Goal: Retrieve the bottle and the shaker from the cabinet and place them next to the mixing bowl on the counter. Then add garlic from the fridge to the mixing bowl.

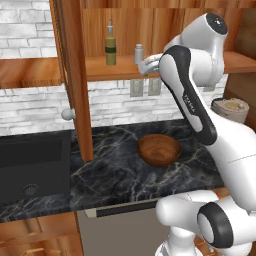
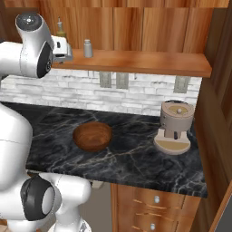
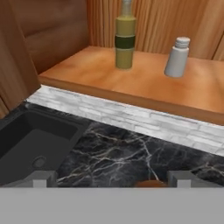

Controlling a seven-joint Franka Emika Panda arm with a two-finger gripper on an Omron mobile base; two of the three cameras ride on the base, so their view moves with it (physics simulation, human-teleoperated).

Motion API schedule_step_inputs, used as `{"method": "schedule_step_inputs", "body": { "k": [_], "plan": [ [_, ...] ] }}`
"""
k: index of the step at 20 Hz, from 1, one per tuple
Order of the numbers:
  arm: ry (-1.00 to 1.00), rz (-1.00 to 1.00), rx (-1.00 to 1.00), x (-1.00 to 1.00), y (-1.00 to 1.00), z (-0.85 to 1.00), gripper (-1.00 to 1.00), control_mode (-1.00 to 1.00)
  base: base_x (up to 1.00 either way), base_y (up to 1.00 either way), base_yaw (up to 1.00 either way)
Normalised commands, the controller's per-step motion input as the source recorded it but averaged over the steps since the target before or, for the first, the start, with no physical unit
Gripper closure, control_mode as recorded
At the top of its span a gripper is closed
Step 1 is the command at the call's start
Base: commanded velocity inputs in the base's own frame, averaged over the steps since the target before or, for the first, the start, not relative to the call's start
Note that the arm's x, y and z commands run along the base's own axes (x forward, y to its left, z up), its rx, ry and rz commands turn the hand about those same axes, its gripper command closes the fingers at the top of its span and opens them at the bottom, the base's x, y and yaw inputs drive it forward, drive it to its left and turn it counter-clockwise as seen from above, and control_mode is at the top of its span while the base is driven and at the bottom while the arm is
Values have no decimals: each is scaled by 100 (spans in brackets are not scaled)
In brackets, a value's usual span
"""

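In the hand view the gripper [image 3: 111,180] has its fingers spread wide with nothing between them. Ahead of the gap between the fingers, the bottle [image 3: 124,37] stands upright on the cabinet [image 3: 144,81] shelf, long axis vertical, neck pointing up. Just right of it, ahead of the right finger, the shaker [image 3: 177,57] stands upright too, cap up, apart from the bottle. Below the fingers lies the counter [image 3: 127,153], where the mixing bowl [image 1: 159,149] rests, mouth up
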Motion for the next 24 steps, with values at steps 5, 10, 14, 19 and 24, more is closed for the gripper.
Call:
{"method": "schedule_step_inputs", "body": {
  "k": [5,10,14,19,24],
  "plan": [
    [-8,4,3,20,20,44,-100,-100,0,0,0],
    [-14,2,2,29,27,36,-100,-100,0,0,0],
    [-11,0,1,36,33,18,-100,-100,0,0,0],
    [-8,0,2,39,26,3,-100,-100,0,0,0],
    [-10,0,5,37,5,0,-100,-100,0,0,0]
  ]
}}
